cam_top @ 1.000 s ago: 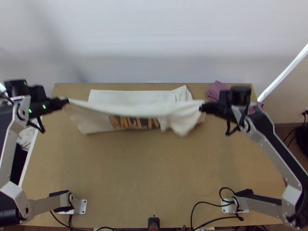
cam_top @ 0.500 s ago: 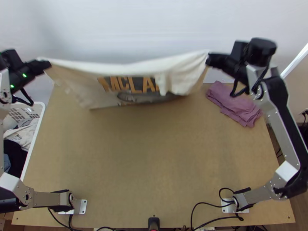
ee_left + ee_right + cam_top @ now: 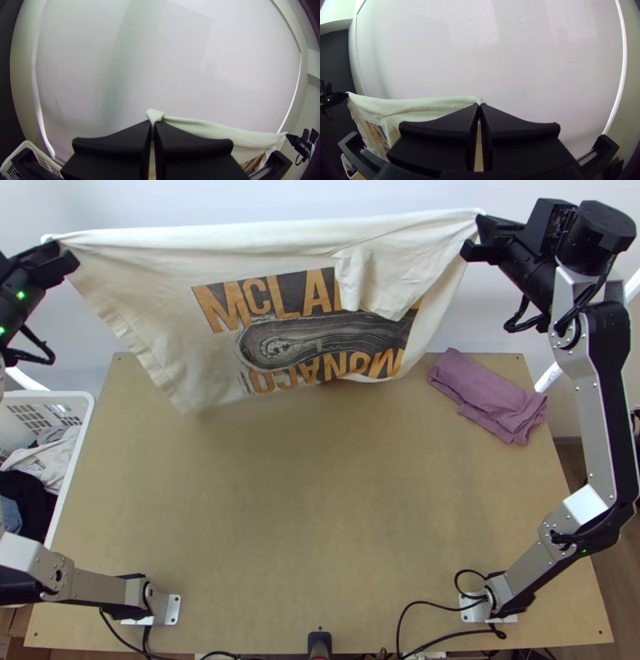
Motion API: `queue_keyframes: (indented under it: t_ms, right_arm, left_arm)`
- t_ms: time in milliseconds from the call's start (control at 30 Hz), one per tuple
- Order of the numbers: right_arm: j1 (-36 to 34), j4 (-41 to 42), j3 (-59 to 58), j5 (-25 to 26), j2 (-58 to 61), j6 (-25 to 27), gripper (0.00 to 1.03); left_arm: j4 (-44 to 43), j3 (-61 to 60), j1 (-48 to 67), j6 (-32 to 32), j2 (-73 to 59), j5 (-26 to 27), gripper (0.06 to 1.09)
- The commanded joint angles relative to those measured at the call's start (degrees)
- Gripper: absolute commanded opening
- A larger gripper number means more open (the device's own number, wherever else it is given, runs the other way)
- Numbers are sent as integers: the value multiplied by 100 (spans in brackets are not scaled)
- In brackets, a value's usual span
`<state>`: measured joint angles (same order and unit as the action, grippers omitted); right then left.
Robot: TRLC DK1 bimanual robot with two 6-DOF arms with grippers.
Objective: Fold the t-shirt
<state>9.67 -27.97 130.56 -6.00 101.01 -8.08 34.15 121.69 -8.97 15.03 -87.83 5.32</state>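
The cream t-shirt (image 3: pixel 160 292) hangs stretched between both grippers above the table's far part in the top view, its dark and orange print facing the camera and a sleeve flopped over the print. My left gripper (image 3: pixel 62 256) holds its upper left corner; in the left wrist view the left gripper (image 3: pixel 152 125) is shut on a bit of cloth (image 3: pixel 213 128). At the upper right corner is my right gripper (image 3: pixel 478 238). The right wrist view has the right gripper (image 3: pixel 479 108) shut on the shirt's edge (image 3: pixel 430 105).
A folded mauve cloth (image 3: pixel 488 394) lies at the table's far right. A white basket (image 3: pixel 78 420) with clothes stands beyond the left edge. Cables (image 3: pixel 432 604) and a black device (image 3: pixel 320 642) are at the near edge.
Both grippers have risen and moved up the picture and farther apart, drawing the shirt off the table and taut. More of its print is now in sight.
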Motion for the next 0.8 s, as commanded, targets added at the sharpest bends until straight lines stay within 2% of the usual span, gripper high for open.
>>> queue_keyframes:
  t_ms: [0, 300, 500, 633, 767]
  right_arm:
    - [-132, 292, 57, 292, -468, 43, 3]
    - [-440, 292, -418, 328, -2253, -1, 3]
    - [-449, 213, -936, 275, -3694, 25, 3]
    - [-352, 160, -1710, 64, -4889, 69, 3]
    - [-326, -420, -2096, 55, -5601, 69, 3]
  left_arm:
    - [-93, 356, 18, 123, 214, -260, 9]
    - [-242, 347, -8, 141, 1313, -348, 9]
    - [-119, 83, -96, 589, 2402, -488, 9]
    - [39, -198, -122, 721, 3220, -479, 9]
    - [197, -532, -157, 739, 3817, -479, 9]
